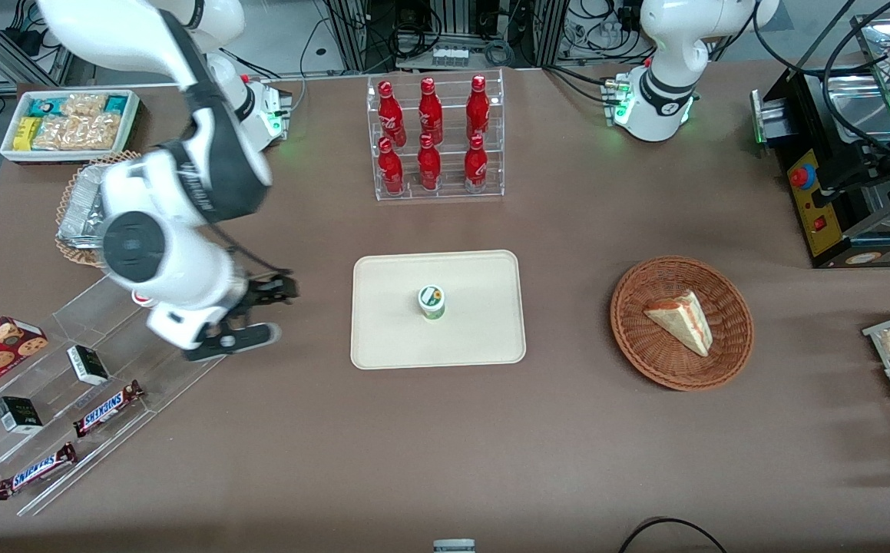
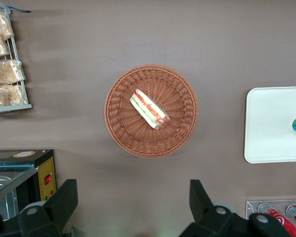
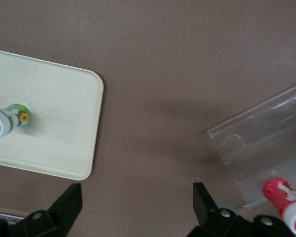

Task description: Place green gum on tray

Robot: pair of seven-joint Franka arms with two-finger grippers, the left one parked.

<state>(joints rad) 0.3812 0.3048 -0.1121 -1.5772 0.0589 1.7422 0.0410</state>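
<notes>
On your brown bench (image 1: 567, 430) the small green-bodied gum canister (image 1: 431, 301) stands upright on the cream rectangular tray (image 1: 483, 338), while the right gripper (image 1: 264, 311) hovers beside the tray, jaws wide open and empty.

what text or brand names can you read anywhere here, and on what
"SNICKERS": bar on the clear rack.
"SNICKERS": second bar, nearer the camera.
Red bottles: white script, unreadable.
Green gum on the tray: lid mark unreadable.
Gripper, beside the tray: no text.

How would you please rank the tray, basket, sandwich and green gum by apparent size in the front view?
1. Tray
2. Basket
3. Sandwich
4. Green gum, standing on the tray.
The gripper hangs open beside the tray, toward the working arm's end.
</notes>
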